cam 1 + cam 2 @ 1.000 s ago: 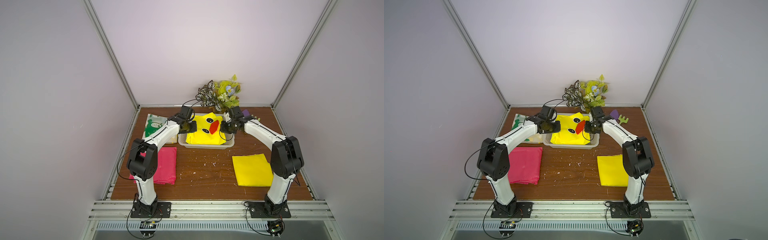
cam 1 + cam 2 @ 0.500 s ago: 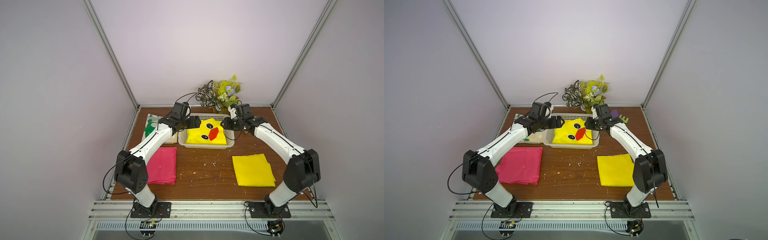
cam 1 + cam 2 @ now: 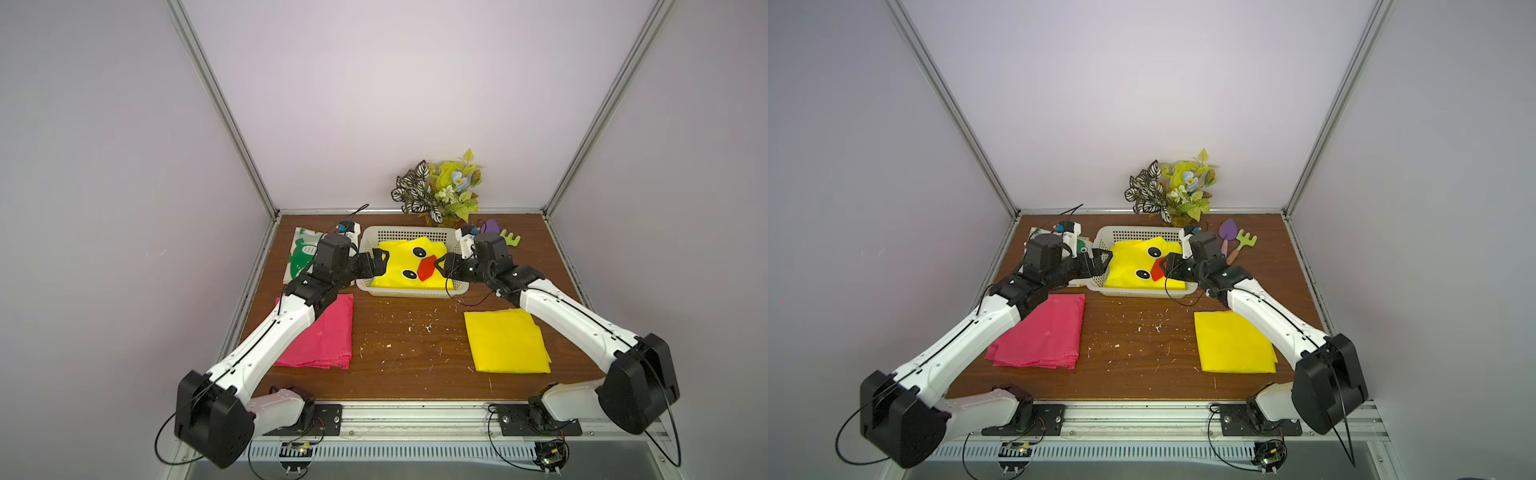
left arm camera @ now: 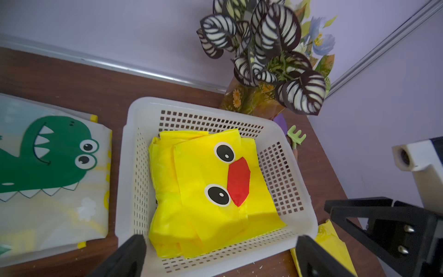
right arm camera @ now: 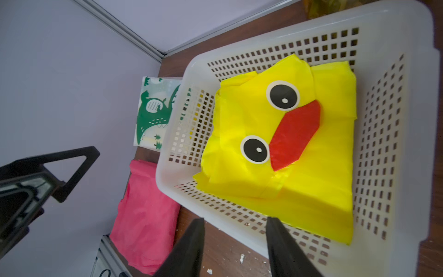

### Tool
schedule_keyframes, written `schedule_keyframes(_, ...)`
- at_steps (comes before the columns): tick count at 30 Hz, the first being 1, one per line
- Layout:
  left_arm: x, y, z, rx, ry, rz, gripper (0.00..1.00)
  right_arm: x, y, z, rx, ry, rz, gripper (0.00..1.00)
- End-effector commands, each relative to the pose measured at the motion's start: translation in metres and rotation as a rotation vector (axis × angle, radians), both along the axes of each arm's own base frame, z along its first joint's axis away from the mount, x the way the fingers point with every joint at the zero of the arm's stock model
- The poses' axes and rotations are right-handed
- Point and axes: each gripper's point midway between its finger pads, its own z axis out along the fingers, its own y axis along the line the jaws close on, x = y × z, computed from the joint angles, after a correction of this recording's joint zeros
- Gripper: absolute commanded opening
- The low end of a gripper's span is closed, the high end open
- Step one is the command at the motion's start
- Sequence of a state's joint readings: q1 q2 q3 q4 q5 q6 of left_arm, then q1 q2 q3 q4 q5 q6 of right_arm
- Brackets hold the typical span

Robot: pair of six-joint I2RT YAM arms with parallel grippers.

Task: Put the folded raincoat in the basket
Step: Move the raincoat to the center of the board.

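The raincoat (image 4: pixel 196 167) is yellow with black-and-white eyes and red beak; the basket (image 4: pixel 123 167) off-white, grid-perforated; the folded cloth (image 3: pixel 324 332) pink.

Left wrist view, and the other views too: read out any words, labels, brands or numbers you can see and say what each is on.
No text can be read in any view.
Dinosaur raincoat: the yellow marks at its folded edge may be letters, but they are cut off and blurred, so unreadable.
Duck raincoat: printed eyes and beak only, no words.
Basket: no label in sight.

Pink cloth (image 3: pixel 324 336), plain yellow cloth (image 3: pixel 507 343) and dinosaur-print sheet (image 4: pixel 55 156) lie flat.
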State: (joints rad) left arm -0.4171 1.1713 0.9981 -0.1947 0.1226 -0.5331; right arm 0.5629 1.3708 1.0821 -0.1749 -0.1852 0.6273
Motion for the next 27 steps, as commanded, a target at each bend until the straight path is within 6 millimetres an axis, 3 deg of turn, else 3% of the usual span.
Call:
schedule_keyframes(1, -0.008, 0.024, -0.002, 0.047, -0.016, 0.078, 0.99, -0.008, 0.015, 0.036, 0.046, -0.119, 0.012, 0.52)
schedule_keyframes(5, -0.026, 0.038, -0.006, 0.026, -0.018, 0.127, 0.99, -0.028, 0.028, 0.035, 0.051, -0.122, 0.039, 0.54)
schedule_keyframes(9, -0.045, 0.049, -0.012, -0.013, -0.017, 0.159, 0.99, -0.045, 0.029, 0.023, 0.013, -0.089, 0.028, 0.54)
schedule_keyframes(16, -0.067, 0.053, -0.040, 0.009, 0.097, 0.149, 0.99, -0.084, 0.006, -0.022, -0.161, 0.020, -0.025, 0.55)
schedule_keyframes(19, -0.074, 0.051, -0.046, 0.003, 0.124, 0.131, 0.99, -0.103, -0.008, -0.040, -0.219, 0.072, -0.052, 0.55)
schedule_keyframes(27, -0.095, 0.033, -0.058, -0.049, 0.156, 0.078, 0.99, -0.144, -0.084, -0.096, -0.380, 0.259, -0.271, 0.57)
